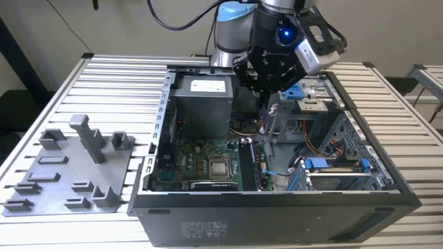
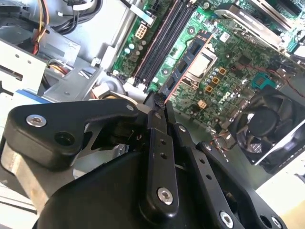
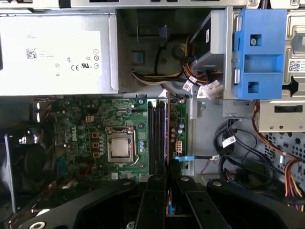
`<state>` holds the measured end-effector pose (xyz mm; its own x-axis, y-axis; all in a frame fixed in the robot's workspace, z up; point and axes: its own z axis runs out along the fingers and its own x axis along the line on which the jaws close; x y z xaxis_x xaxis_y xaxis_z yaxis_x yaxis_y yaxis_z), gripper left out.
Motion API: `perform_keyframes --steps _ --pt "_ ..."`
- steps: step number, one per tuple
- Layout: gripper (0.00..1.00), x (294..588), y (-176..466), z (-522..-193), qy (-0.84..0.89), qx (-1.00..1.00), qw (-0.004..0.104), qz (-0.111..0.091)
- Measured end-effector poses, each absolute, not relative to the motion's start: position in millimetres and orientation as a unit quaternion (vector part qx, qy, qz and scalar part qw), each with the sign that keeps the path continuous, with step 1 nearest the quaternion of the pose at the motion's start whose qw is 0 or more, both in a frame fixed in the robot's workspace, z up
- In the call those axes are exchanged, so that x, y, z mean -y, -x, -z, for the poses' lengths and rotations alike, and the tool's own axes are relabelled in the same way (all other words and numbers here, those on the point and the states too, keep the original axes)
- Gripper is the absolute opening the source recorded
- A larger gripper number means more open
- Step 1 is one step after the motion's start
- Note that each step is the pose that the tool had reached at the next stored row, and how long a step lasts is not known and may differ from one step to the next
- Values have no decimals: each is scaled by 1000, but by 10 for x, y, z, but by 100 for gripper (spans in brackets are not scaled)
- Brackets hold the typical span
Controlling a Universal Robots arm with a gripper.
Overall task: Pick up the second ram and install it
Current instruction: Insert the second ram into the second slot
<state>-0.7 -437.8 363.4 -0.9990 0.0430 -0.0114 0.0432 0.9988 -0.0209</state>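
Note:
My gripper (image 1: pixel 265 98) hangs above the open computer case (image 1: pixel 159 129), in line with the memory slots (image 1: pixel 250 162) of the green motherboard (image 1: pixel 201 166). Its fingers (image 3: pixel 153 200) are drawn together on the second ram (image 3: pixel 167 143). In the first wrist view the ram shows edge-on, as a thin line over the slots (image 3: pixel 157 138). In the exterior view the ram (image 1: pixel 265 106) is a thin dark sliver below the fingertips. The second wrist view shows the gripper (image 2: pixel 157 102) over the board, with the slots (image 2: pixel 164 43) beyond it.
A grey tray with upright posts (image 1: pixel 69 176) lies on the slatted table at the exterior view's left. In the case are the grey power supply (image 3: pixel 52 52), a silver processor (image 3: pixel 119 145), a blue drive bracket (image 3: pixel 259 52), cable bundles (image 3: pixel 238 152) and a black fan (image 2: pixel 267 126).

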Motion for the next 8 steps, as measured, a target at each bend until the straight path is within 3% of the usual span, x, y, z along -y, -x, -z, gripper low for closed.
perform_keyframes --steps 8 --pt "14 4383 18 -3495 -20 -1000 5 11"
